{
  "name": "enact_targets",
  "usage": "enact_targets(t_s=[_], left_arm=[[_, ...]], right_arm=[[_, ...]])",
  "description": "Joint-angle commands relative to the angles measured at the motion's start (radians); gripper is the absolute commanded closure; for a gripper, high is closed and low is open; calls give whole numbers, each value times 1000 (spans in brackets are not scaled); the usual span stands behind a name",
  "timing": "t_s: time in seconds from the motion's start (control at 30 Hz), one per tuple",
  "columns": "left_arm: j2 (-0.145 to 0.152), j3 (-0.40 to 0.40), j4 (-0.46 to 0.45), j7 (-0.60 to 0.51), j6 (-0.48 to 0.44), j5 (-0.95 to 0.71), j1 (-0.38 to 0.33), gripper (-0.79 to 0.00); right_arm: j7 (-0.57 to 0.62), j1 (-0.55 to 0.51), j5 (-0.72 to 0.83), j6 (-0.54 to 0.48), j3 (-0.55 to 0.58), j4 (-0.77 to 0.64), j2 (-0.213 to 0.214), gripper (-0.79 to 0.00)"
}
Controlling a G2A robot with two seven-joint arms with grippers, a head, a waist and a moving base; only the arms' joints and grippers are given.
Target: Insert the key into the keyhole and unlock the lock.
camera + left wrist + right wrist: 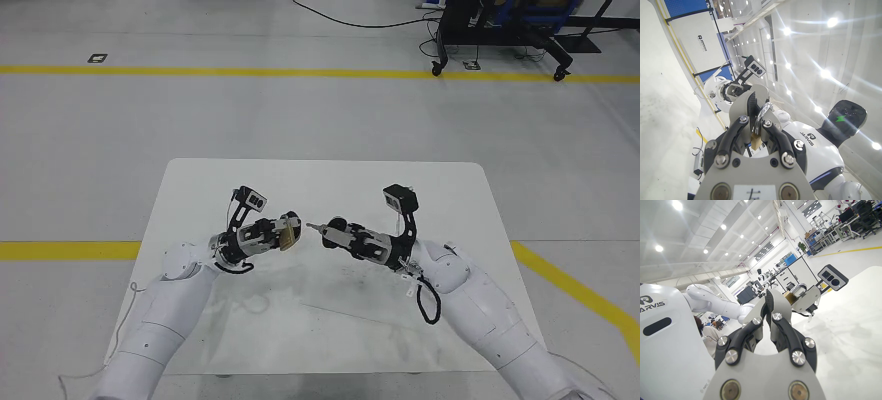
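Over the middle of the white table (400,190), my left gripper (281,233) is shut on a brass padlock (292,234). In the left wrist view its silver shackle (763,111) and brass body (755,142) sit between the fingers (745,106). My right gripper (337,236) is shut on a small key (315,229) whose tip points at the padlock across a narrow gap. The key blade (777,102) pokes out just beyond the shackle. In the right wrist view the padlock (790,297) is close beyond my shut right gripper (770,294), which hides the key.
Both grippers hover above the table's centre, facing each other. Yellow floor lines (300,72) run behind and beside the table. A black cart (500,30) stands far back right.
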Motion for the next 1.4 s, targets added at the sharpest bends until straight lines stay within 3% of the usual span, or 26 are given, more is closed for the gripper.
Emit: enact_targets(t_s=[0.0, 0.07, 0.17, 0.3, 0.37, 0.47, 0.77, 0.83, 0.9, 1.03, 1.13, 1.23, 1.37], left_arm=[[0, 0, 0, 0, 0, 0, 0, 0], [-1, 5, -2, 18, 26, 0, 7, 0], [6, 12, -44, 163, 196, 87, 11, 0], [18, -1, -173, 289, 395, 175, 10, 0], [19, -11, -230, 316, 416, 178, 3, 0], [19, -11, -238, 325, 425, 181, 3, 0], [19, -11, -238, 325, 425, 181, 3, 0], [25, 14, -262, 463, 515, 360, -3, 0], [23, 34, -346, 565, 651, 401, 10, 0], [24, 46, -449, 665, 900, 407, 19, 0], [21, 65, -464, 678, 1010, 423, -20, 0], [17, 79, -448, 678, 1024, 428, -60, 0], [15, 62, -424, 653, 924, 385, -61, 0]], right_arm=[[1, 0, 0, 0, -1, 0, 0, 0], [1, 0, 0, 0, -1, 0, 0, 0], [-1, -3, 2, 4, -2, -5, 0, 0], [-21, -72, -9, 69, 38, -69, 14, 0], [-28, -131, -11, 90, 83, -112, 28, 0], [-29, -213, 26, 129, 136, -179, 45, 0], [-29, -213, 26, 129, 136, -179, 45, 0], [-51, -220, 34, 164, 134, -181, 43, 0], [-62, -240, 126, 283, 112, -211, 41, 0], [-95, -310, 122, 422, 138, -256, 49, 0], [-160, -379, 35, 491, 177, -307, 58, 0], [-221, -459, -18, 523, 213, -387, 65, 0], [-225, -484, -22, 528, 223, -418, 68, 0]])
